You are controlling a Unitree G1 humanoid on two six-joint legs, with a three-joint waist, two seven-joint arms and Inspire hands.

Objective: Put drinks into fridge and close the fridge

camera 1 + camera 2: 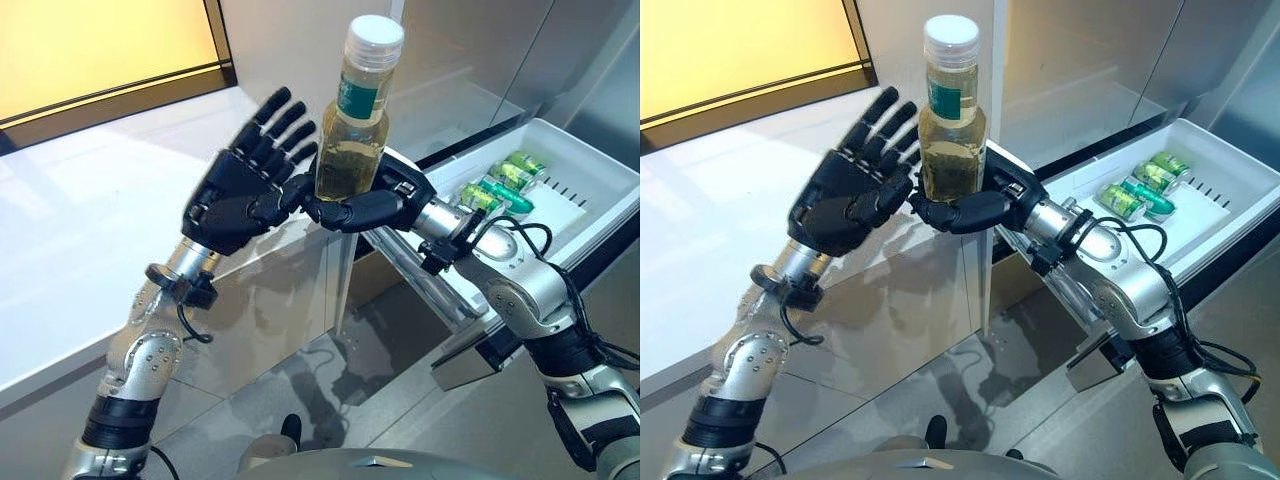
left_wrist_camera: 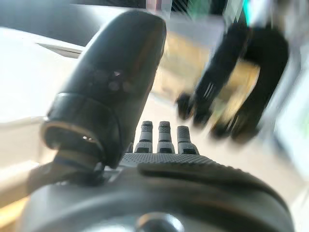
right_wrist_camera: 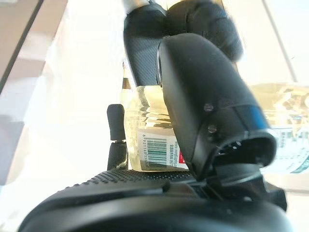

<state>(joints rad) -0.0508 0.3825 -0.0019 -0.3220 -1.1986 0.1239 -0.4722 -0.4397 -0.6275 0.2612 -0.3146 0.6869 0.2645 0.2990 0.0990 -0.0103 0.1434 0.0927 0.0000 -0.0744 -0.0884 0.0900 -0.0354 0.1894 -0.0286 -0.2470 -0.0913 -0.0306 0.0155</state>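
Note:
A clear bottle [image 1: 355, 130] of yellowish drink with a white cap and green label stands upright in my right hand [image 1: 368, 208], whose fingers curl round its base. It also shows in the right wrist view [image 3: 152, 130]. My left hand [image 1: 245, 185] is open with fingers spread, just left of the bottle, its thumb near the right hand's fingers. Green cans [image 1: 498, 185] lie in the white fridge drawer at the right.
The open fridge drawer [image 1: 520, 300] juts out at the lower right. A white counter top [image 1: 80, 220] lies to the left, with pale cabinet fronts below it. A yellow panel [image 1: 100, 45] is at the upper left.

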